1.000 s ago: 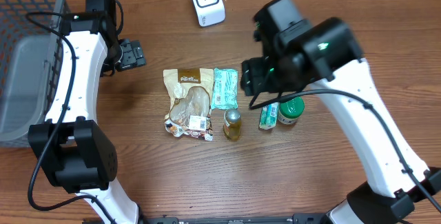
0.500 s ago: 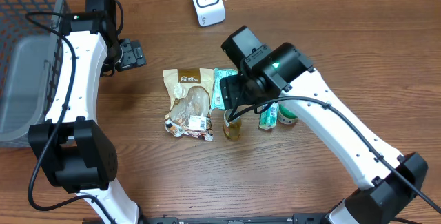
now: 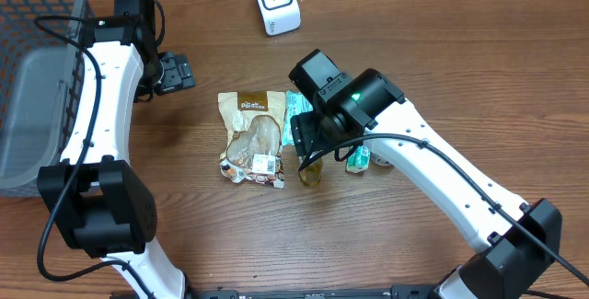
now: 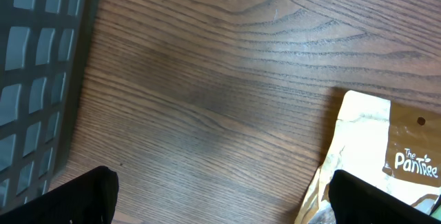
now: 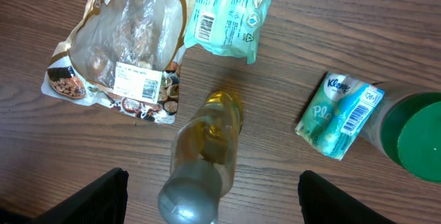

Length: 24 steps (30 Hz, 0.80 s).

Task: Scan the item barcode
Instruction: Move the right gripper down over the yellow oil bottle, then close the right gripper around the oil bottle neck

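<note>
Since a second ago, the right arm [image 3: 433,170] has swung left, off the jar, and now hangs over the bottle [image 3: 311,173]. That bottle stands on the tabletop [image 3: 184,235] just right of the snack bag [image 3: 252,138] and nearer than the teal packet [image 3: 294,115]. The left arm [image 3: 99,87] has not shifted and sits far left beside the basket [image 3: 37,78]. At the far edge sits the scanner [image 3: 277,2], well apart from the goods.

From the left wrist, the left jaws are spread wide and empty over bare wood, with a corner of the snack bag at the right.

From the right wrist, the right jaws are released, one finger [image 5: 89,196] on each side of the bottle, touching nothing. A tissue pack [image 5: 341,117] and the green-lidded jar [image 5: 413,138] lie further right.

This looks like the approach to a grasp. It should go best by centring on the bottle's body below the cap, descending straight and staying clear of the bag. The glossy round side wants a firm squeeze. No barcode shows on the bottle yet, so it will likely need turning before it faces the scanner.
</note>
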### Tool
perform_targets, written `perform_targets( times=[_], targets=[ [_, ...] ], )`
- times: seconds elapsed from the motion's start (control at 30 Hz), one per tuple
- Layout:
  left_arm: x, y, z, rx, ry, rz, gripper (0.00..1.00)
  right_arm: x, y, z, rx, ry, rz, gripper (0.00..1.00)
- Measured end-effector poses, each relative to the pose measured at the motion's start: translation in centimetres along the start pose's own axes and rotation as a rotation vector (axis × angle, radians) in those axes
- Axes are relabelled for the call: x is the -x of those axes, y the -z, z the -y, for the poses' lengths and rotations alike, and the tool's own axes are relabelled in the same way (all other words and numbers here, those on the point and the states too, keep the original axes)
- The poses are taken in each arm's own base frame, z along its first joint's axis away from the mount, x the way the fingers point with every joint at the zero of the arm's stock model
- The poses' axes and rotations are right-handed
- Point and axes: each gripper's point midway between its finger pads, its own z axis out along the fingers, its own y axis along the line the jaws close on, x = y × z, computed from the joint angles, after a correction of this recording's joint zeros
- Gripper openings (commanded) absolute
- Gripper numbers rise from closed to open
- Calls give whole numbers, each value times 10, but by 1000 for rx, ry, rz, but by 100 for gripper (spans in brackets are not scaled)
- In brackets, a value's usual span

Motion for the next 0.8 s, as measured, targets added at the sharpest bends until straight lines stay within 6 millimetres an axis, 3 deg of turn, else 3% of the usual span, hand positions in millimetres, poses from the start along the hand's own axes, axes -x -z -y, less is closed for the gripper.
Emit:
perform_targets(
  times=[0.23,0.4,0.43,0.5,0.8],
  targets=[
    [0,0,0,0,0,0,100,-12,0,-22,2,57,2,77],
    [0,0,0,0,0,0,100,-15,-1,-27,-28,66,17,78],
    [0,0,0,0,0,0,99,-15,-2,-27,-36,63,18,81],
    [0,0,0,0,0,0,100,-14,-6,-25,-50,52,15,100],
    [0,0,0,0,0,0,100,-13,-20,-22,-79,45,-9,96]
  ],
)
